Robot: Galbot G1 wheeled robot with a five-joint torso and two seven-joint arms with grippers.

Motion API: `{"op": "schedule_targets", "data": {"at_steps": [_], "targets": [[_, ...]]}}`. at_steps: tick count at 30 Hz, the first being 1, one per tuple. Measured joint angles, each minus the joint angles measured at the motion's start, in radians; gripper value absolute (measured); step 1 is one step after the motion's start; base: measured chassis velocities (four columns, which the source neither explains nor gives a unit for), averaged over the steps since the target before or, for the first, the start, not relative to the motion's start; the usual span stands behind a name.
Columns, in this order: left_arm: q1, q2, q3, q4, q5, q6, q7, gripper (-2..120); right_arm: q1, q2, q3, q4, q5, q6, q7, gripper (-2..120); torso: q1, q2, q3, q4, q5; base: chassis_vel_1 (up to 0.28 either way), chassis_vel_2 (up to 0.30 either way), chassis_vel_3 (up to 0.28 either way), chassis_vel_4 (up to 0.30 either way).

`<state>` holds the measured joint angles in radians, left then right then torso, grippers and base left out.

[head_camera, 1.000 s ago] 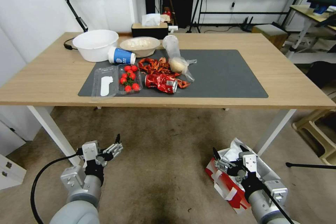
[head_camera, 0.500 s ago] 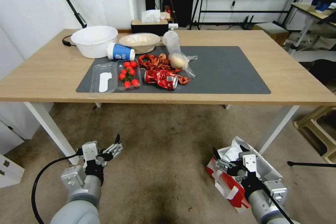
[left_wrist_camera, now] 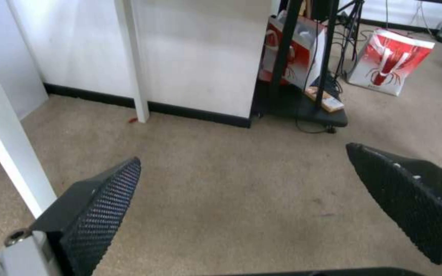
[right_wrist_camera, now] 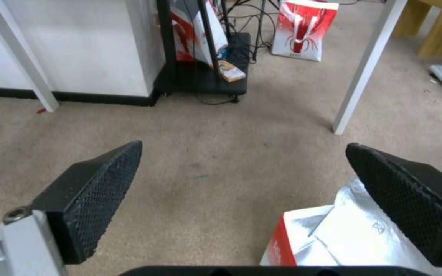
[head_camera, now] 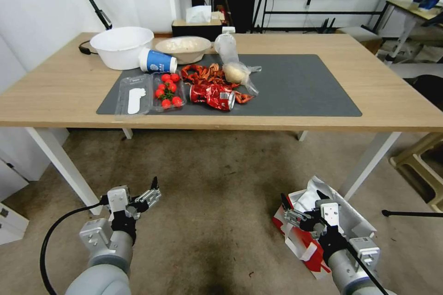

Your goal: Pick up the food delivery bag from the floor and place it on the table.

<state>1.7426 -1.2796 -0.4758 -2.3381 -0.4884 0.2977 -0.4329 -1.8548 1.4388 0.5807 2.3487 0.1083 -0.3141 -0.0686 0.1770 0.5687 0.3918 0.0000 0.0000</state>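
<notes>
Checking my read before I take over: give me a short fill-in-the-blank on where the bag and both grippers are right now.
1. The food delivery bag lies on the ____.
2. The right gripper hovers over the bag with its fingers ____.
3. The left gripper is open above bare ____.
4. The dark mat lies on the ____.

Missing words: floor; open; floor; table

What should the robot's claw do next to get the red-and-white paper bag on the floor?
Probably lower the open right claw onto the red-and-white paper delivery bag: it hovers just above the bag's silver foil mouth, gripping nothing. The left claw hangs open over bare floor.
</notes>
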Motion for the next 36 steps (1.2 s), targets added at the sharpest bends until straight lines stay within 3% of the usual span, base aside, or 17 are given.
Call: {"op": "schedule_targets", "data": {"at_steps": [36], "targets": [[-0.002,0.003,0.002,0.008,0.003,0.0,0.0,100,0.001,0.001,-0.002,-0.008,0.003,-0.002,0.003,100,-0.053,-0.146,-0.092,0.0,0.0,0.0,0.0,0.0,0.0]]}}
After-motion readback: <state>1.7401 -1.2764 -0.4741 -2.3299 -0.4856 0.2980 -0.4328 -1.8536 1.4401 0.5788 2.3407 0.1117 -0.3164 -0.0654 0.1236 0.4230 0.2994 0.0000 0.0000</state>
